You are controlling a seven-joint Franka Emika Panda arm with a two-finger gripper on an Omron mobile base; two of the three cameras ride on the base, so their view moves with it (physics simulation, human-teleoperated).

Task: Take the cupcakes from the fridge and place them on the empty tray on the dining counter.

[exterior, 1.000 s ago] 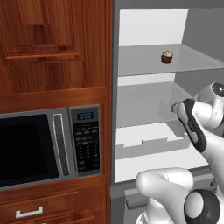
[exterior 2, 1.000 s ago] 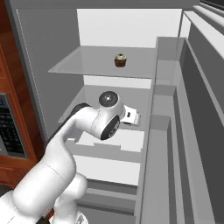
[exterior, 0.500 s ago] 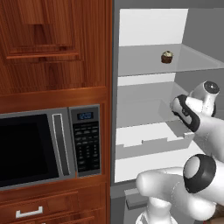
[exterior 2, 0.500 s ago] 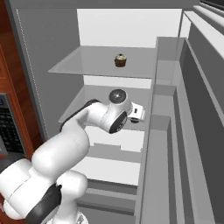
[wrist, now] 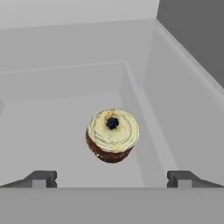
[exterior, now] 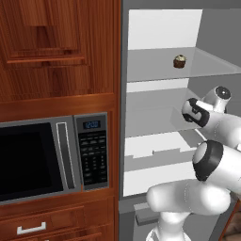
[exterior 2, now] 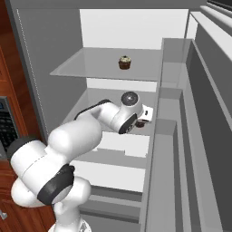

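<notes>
The fridge [exterior: 155, 28] stands open, white inside with glass shelves. One cupcake [exterior: 179, 61] [exterior 2: 125, 62] sits alone on the upper shelf. A second cupcake [wrist: 113, 134], dark brown with a cream top, rests on the middle shelf, just ahead of my gripper [wrist: 112, 179] and centred between its tips. The gripper is open, with its fingertips [wrist: 41, 178] wide on either side and not touching the cupcake. From the right base, the hand and gripper [exterior 2: 143, 120] reach over the right end of the middle shelf. The tray and the dining counter are out of view.
The open fridge door [exterior 2: 199, 113] with its grey bins stands close on the right of the arm. Left of the fridge are a black-windowed microwave [exterior: 47, 160] and reddish wooden cabinets [exterior: 56, 47]. The upper glass shelf [exterior 2: 90, 68] hangs just above the hand.
The arm has stretched deeper into the fridge and the hand has moved right along the middle shelf. The upper cupcake has not moved.
</notes>
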